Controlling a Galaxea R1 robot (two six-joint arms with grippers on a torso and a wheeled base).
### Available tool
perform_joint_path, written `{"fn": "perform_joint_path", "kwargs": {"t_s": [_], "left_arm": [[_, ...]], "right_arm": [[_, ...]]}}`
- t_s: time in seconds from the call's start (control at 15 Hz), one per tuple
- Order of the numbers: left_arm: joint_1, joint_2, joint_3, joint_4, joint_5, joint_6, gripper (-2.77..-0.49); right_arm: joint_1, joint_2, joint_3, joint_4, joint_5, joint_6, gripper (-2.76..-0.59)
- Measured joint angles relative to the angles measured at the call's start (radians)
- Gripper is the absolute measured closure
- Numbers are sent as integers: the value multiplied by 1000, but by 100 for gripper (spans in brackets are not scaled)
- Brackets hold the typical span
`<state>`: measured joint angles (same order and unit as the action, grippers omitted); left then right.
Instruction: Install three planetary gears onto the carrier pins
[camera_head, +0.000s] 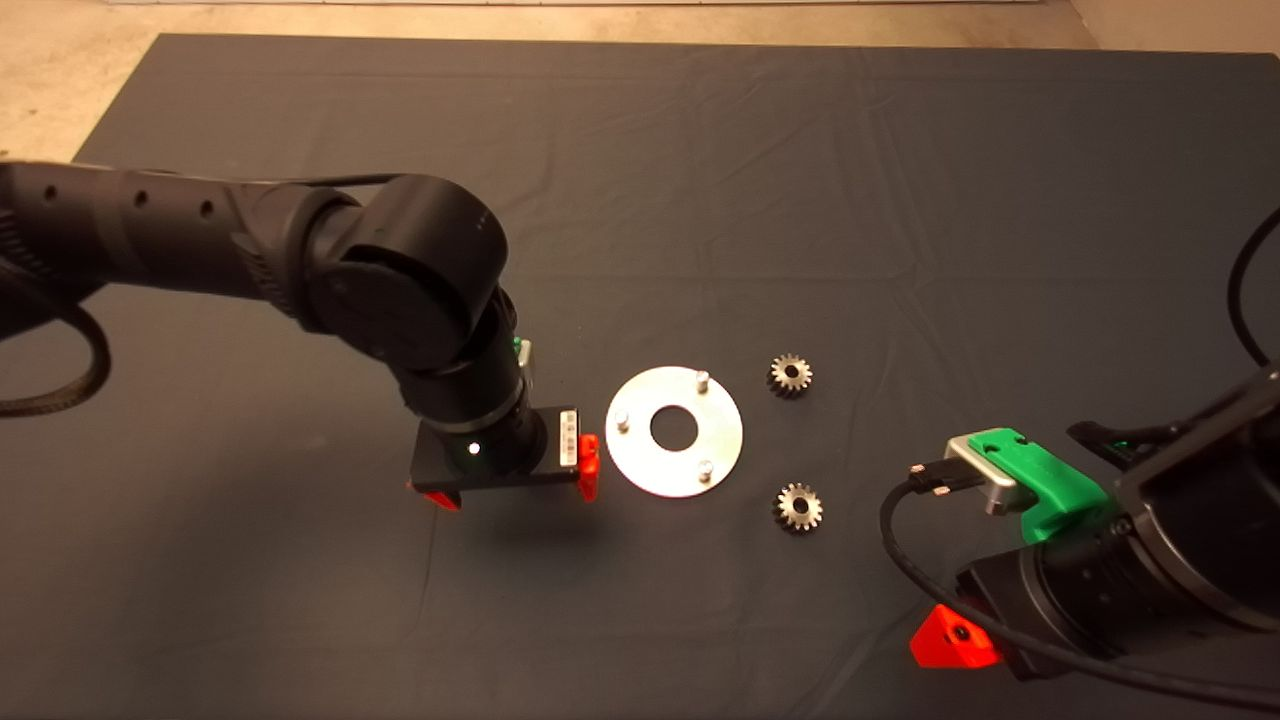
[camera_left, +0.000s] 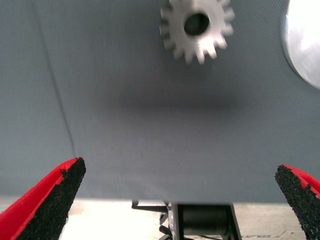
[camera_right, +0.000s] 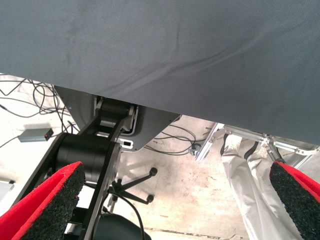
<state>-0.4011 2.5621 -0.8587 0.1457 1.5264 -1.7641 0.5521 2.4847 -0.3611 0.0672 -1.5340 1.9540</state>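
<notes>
The round shiny disc (camera_head: 640, 465) lies mid-mat with its three carrier pins (camera_head: 702, 379) bare. Two planetary gears lie flat to its right, one farther back (camera_head: 791, 375) and one nearer the front (camera_head: 799, 506). My left gripper (camera_head: 512, 482) hovers just left of the disc, pointing down. In the left wrist view another gear (camera_left: 196, 27) lies on the mat ahead of the open left gripper (camera_left: 175, 200), beside the disc's edge (camera_left: 305, 40). Nothing is between its fingers (camera_left: 50, 205). In the head view the left arm hides this gear. My right gripper (camera_head: 960, 640) waits at the lower right.
The dark mat (camera_head: 640, 200) has creases across it. Past the mat's front edge, the right wrist view shows the open right gripper (camera_right: 175, 200), the robot's base (camera_right: 85, 155), cables and bare floor (camera_right: 200, 195).
</notes>
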Motion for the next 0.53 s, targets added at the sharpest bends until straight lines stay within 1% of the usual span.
{"fn": "perform_joint_path", "kwargs": {"t_s": [0.13, 0.2, 0.33, 0.53], "left_arm": [[26, 0, -46, 18, 0, 56, -277], [30, 0, -66, 23, 0, 80, -277], [32, 1, -107, 39, 0, 126, -277], [41, 7, -184, 49, 0, 190, -277]], "right_arm": [[0, 0, 0, 0, 0, 0, -275], [0, 0, 0, 0, 0, 0, -275], [0, 0, 0, 0, 0, 0, -275], [0, 0, 0, 0, 0, 0, -275]]}}
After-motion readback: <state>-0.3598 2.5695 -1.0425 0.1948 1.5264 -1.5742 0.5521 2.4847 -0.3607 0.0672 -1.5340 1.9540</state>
